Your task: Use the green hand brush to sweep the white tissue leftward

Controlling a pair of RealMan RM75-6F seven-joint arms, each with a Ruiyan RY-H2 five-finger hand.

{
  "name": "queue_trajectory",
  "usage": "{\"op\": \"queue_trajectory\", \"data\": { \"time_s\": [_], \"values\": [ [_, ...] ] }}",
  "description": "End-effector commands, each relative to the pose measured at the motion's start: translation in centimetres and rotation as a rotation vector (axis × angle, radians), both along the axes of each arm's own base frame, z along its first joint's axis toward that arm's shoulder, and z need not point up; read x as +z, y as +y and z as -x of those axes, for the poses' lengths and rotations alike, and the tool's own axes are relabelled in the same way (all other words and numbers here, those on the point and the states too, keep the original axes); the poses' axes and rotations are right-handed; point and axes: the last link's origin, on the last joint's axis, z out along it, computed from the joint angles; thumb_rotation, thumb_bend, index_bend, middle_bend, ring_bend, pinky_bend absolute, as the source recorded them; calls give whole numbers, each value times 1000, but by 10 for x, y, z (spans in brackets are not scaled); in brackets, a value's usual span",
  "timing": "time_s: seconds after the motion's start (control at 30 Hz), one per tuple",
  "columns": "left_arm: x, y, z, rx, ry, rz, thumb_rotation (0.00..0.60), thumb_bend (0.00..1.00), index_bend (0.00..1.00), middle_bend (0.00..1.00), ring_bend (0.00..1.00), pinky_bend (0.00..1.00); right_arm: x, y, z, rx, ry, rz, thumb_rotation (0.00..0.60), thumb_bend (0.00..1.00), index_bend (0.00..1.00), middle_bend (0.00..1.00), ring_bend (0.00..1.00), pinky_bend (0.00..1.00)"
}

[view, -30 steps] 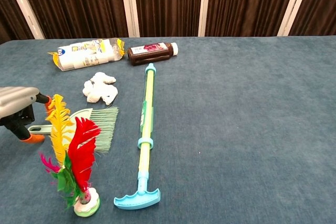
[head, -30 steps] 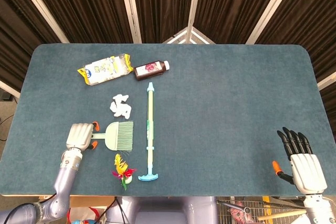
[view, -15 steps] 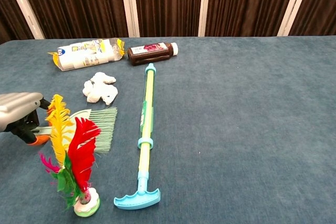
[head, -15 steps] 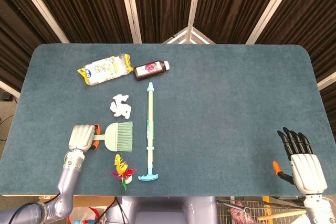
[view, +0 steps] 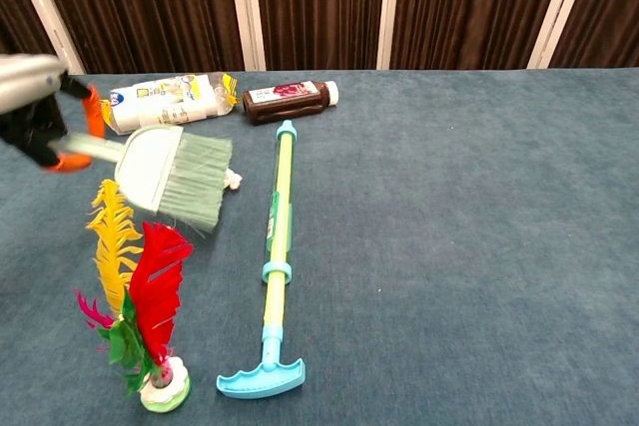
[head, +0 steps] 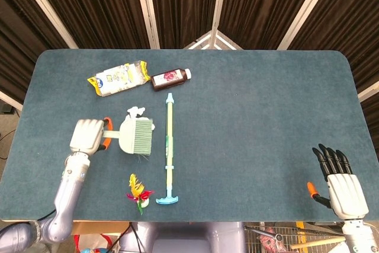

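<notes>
The left hand [head: 87, 136] is gripping the brush [head: 135, 137] by its handle, fingers curled around it, with orange fingertips [view: 94, 110] showing on either side of the grip. In the chest view the hand [view: 30, 97] is sitting at the left edge, and the brush [view: 175, 176] is hanging in the air clear of the table [head: 254, 105], its bristles reaching out to the hand's right and tilting down. The left forearm is running from the table's near edge up to the hand, with the back of the hand facing up.

The tissue [head: 135, 111] is lying just beyond the brush head, mostly hidden by it; only a small white bit [view: 232, 181] is peeking out by the bristles in the chest view. Whether the bristles are touching it cannot be told.

The right hand [head: 341, 184] is resting far off at the near right corner, holding nothing, its dark fingers [head: 331, 160] stretched straight and slightly apart, palm down.

Right of the brush a long pole [head: 169, 146] is lying on the table. Beyond the left hand lie a packet [head: 118, 79] and a brown bottle [head: 170, 79]. Nearer than the brush a feather shuttlecock [view: 140, 296] is standing upright.
</notes>
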Motion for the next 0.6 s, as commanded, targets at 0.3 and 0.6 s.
{"op": "queue_trajectory", "data": {
  "time_s": [0.3, 0.6],
  "values": [
    [-26, 68, -63, 4, 179, 8, 600, 712, 810, 1000, 1000, 1000, 2, -3, 3, -20, -38, -2, 600, 376, 0, 0, 0, 0],
    [-40, 82, -62, 26, 240, 31, 600, 714, 815, 1000, 1000, 1000, 3, -3, 3, -24, -46, -7, 600, 375, 0, 0, 0, 0]
  ]
}}
